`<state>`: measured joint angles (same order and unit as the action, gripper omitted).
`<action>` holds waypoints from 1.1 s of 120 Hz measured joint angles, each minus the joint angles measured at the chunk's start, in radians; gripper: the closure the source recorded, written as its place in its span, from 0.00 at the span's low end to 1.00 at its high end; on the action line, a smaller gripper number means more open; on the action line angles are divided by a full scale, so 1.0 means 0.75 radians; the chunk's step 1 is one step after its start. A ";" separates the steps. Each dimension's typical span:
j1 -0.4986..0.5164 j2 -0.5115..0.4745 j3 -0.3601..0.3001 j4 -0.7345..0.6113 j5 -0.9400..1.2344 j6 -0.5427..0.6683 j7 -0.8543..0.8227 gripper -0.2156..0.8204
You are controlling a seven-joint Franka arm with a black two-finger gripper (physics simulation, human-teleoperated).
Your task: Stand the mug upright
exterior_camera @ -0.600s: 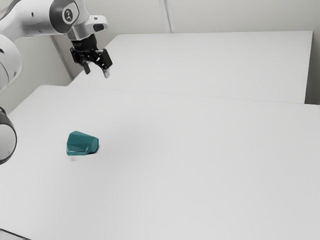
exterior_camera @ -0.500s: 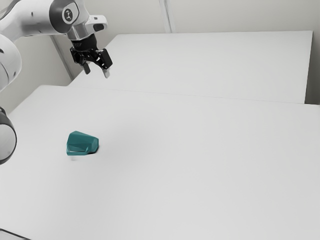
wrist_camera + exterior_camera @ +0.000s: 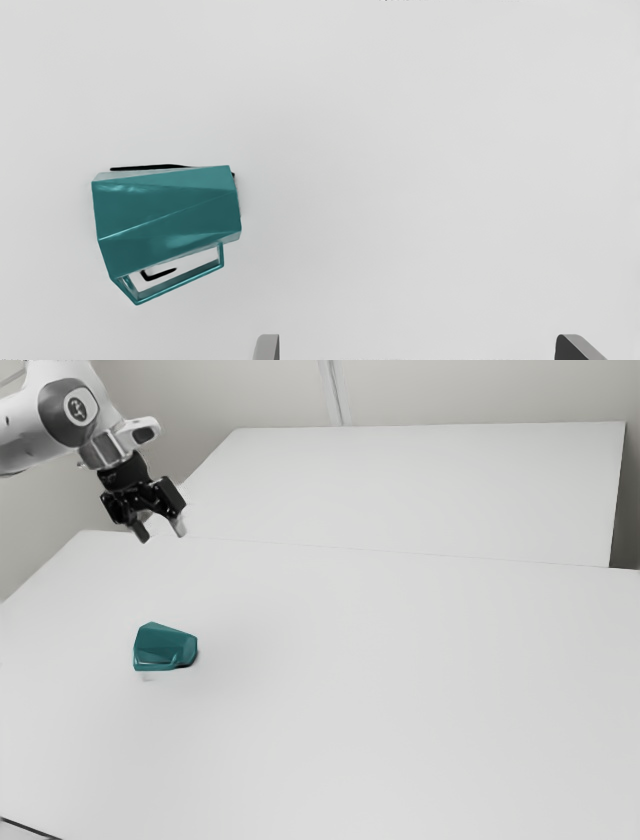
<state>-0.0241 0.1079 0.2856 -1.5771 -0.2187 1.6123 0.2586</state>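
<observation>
My gripper hangs in the air above the table's far left part in the exterior view, higher than the mug and apart from it. A teal faceted mug lies on its side on the white table. The wrist view shows the mug with its rectangular handle out to the side that faces my fingers. There my gripper is open, its two fingertips wide apart with bare tabletop between them, and the mug lies off beyond one finger.
The white tabletop stretches around the mug. Behind it, in the exterior view, a second white surface reaches back to the pale walls. A dark thin edge crosses the exterior view's bottom left corner.
My arm and gripper have shifted toward the exterior view's left and somewhat lower in that view. The mug lies as before.
</observation>
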 joint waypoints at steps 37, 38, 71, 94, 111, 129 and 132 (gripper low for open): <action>0.204 0.059 0.167 -0.042 -0.381 -0.083 0.306 0.21; 0.212 0.063 0.168 -0.043 -0.387 -0.086 0.315 0.21; 0.419 0.292 0.163 -0.035 -0.560 -0.145 0.605 0.21; 0.473 0.423 0.153 -0.024 -0.678 -0.153 0.776 0.21; 0.512 0.514 0.148 -0.022 -0.740 -0.151 0.873 0.21; 0.521 0.565 0.147 -0.024 -0.807 -0.149 0.954 0.21; 0.524 0.573 0.147 -0.024 -0.823 -0.148 0.965 0.21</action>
<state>0.3692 0.5380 0.3959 -1.5953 -0.8359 1.5015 0.9825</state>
